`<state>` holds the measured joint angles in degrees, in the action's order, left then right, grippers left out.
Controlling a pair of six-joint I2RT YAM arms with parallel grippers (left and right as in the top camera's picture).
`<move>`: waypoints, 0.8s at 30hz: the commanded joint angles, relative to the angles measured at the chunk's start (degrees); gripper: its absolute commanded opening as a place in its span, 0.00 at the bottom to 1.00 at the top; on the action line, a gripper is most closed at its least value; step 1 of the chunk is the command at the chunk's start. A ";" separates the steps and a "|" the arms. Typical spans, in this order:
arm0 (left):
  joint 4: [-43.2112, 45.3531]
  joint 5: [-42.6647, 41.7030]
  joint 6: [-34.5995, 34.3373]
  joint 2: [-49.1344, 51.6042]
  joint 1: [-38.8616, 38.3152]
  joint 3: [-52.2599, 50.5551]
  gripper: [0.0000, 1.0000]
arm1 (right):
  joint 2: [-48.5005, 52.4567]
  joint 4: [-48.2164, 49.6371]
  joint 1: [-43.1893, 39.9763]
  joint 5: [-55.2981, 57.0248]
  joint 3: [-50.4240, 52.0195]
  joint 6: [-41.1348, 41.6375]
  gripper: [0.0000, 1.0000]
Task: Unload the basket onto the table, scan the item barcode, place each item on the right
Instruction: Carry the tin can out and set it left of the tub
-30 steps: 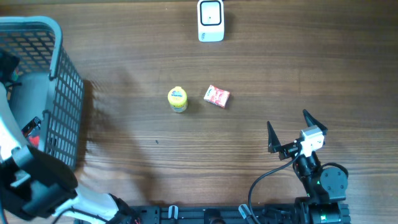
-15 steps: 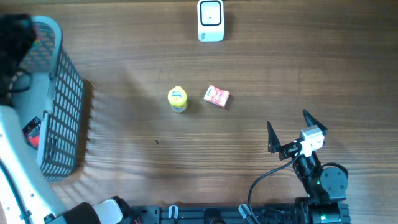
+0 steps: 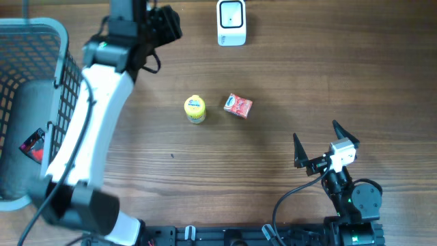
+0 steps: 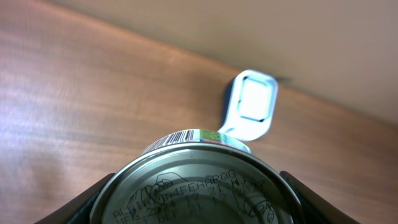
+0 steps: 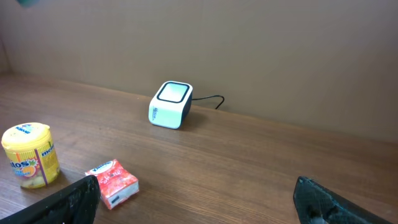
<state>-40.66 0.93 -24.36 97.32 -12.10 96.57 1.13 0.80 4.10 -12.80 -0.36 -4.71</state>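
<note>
Can point(image 4: 199, 186) is clamped in the left gripper point(image 3: 166, 22) up beside the barcode scanner point(image 3: 231, 22), so this looks like the presenting step, next move probably lowers it to the table left of that scanner, right gripper point(image 3: 316, 134) sits wide open well away

I'm working a mock shop checkout: barcode scanner point(image 3: 231, 22) at top centre, grey basket point(image 3: 68, 102) at the left edge, yellow tub point(image 3: 194, 108) and red packet point(image 3: 238, 105) mid-frame on a wooden table point(image 3: 307, 75).
</note>
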 commanded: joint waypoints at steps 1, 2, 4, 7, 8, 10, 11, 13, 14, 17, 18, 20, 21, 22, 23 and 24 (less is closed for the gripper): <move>-0.59 4.13 -0.15 6.93 -0.33 0.07 0.68 | -0.11 0.13 0.13 0.59 0.07 0.61 1.00; -0.90 4.13 -0.13 8.17 -0.33 0.07 0.68 | -0.11 0.13 0.13 0.59 0.07 0.59 1.00; -1.84 4.09 -0.44 12.22 -0.44 0.07 0.69 | -0.11 0.13 0.13 0.59 0.07 0.61 1.00; -2.97 4.07 -0.57 16.76 -0.44 0.07 0.69 | -0.11 0.13 0.13 0.59 0.07 0.63 1.00; -3.13 4.09 -0.55 18.14 -0.44 0.07 0.69 | -0.11 0.13 0.13 0.59 0.07 0.59 1.00; -3.10 4.07 -0.59 21.07 -0.44 0.00 0.69 | -0.11 0.13 0.13 0.59 0.07 0.61 1.00; -3.17 4.09 -0.57 22.62 -0.44 -0.04 0.69 | -0.11 0.13 0.13 0.59 0.07 0.59 1.00; -3.41 4.09 -0.57 24.81 -0.46 -0.07 0.69 | -0.11 0.13 0.13 0.59 0.07 0.61 1.00; -3.34 4.09 -0.57 26.03 -0.44 -0.24 0.69 | -0.11 0.13 0.13 0.59 0.07 0.61 1.00; -2.49 4.09 -0.57 29.44 -0.46 -1.97 0.69 | -0.11 0.13 0.13 0.59 0.07 0.61 1.00; -1.95 4.09 -0.57 30.14 -0.44 -2.86 0.69 | -0.11 0.13 0.13 0.59 0.07 0.61 1.00; -0.37 4.04 -0.70 31.15 -0.50 -4.70 0.69 | -0.11 0.13 0.13 0.59 0.07 0.61 1.00; 0.28 4.07 -1.57 31.71 -0.55 -5.60 0.70 | -0.11 0.13 0.13 0.59 0.07 0.59 1.00; 0.59 3.78 -1.86 32.00 -0.57 -6.14 0.73 | -0.11 0.13 0.13 0.59 0.07 0.61 1.00; 0.85 3.34 -1.88 32.26 -0.57 -6.51 0.77 | -0.11 0.13 0.13 0.59 0.07 0.61 1.00; 0.83 3.21 -1.84 32.35 -0.55 -6.58 0.80 | -0.11 0.13 0.13 0.59 0.07 0.61 1.00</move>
<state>-40.18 5.58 -24.86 126.96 -12.62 92.79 1.13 0.80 4.10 -12.80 -0.36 -4.71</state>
